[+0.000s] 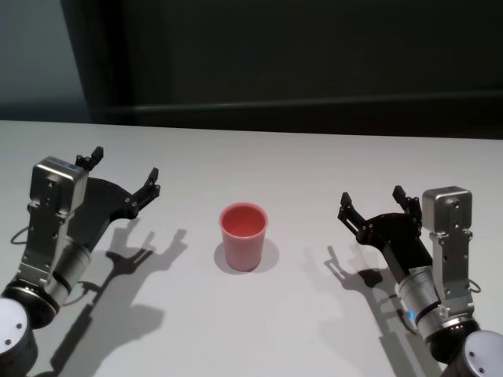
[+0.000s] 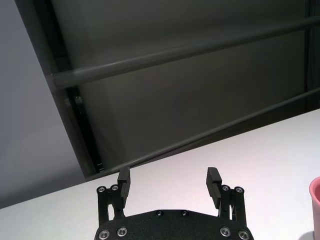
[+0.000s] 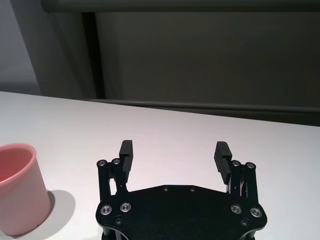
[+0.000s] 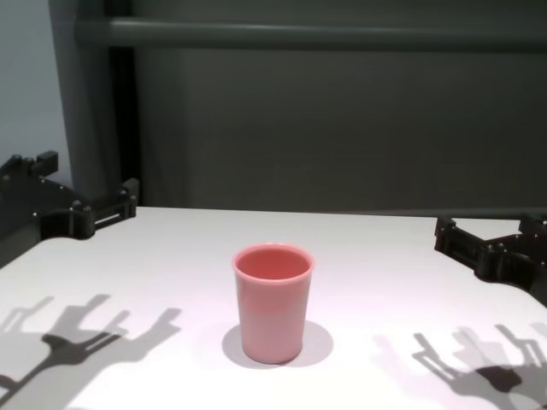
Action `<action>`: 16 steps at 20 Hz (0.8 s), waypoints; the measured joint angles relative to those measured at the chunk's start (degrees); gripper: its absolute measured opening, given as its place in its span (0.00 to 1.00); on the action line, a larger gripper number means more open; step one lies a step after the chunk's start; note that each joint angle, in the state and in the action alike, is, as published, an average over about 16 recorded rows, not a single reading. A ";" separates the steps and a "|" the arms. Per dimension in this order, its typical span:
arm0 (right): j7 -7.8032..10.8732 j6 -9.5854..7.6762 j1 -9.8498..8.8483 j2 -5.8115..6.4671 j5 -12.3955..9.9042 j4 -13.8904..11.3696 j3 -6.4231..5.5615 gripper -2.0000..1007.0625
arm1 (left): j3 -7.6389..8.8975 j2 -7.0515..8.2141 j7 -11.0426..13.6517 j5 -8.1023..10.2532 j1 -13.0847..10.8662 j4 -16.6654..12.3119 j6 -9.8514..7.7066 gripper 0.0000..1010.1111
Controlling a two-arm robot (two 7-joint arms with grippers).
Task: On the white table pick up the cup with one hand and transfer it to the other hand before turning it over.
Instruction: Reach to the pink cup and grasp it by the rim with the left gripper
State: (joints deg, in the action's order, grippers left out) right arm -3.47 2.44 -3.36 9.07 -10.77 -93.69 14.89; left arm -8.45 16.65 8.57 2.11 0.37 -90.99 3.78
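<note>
The salmon-pink cup [image 1: 243, 236] stands upright, mouth up, in the middle of the white table [image 1: 299, 165]; it also shows as the cup [image 4: 272, 301], the cup [image 3: 17, 187] and a sliver of the cup [image 2: 315, 202]. My left gripper [image 1: 124, 171] hovers open to the cup's left, well apart from it, fingers [image 2: 124, 181] empty. On the other side my right gripper [image 1: 372, 201] is open too, clear of the cup, with nothing between its fingers [image 3: 221, 156].
A dark wall with horizontal rails [image 4: 299, 34] rises behind the table's far edge. Both grippers cast shadows on the tabletop [image 4: 77, 333] beside the cup.
</note>
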 joint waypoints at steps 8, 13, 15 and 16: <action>0.00 0.00 0.00 0.00 0.00 0.00 0.00 0.99 | -0.14 6.24 6.51 -3.84 1.88 -3.83 -1.58 0.99; 0.00 0.00 0.00 0.00 0.00 0.00 0.00 0.99 | -0.40 10.86 11.25 -5.11 3.78 -6.06 -2.47 0.99; 0.00 0.00 0.00 0.00 0.00 0.00 0.00 0.99 | -0.67 12.73 13.15 -5.49 4.72 -6.77 -2.69 0.99; 0.00 0.00 0.00 0.00 0.00 0.00 0.00 0.99 | -0.87 13.66 14.09 -5.68 5.24 -7.08 -2.74 0.99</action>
State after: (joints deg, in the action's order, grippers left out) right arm -3.47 2.44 -3.36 9.07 -10.77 -93.69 14.89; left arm -9.32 30.31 22.66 -3.57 5.61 -98.07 1.04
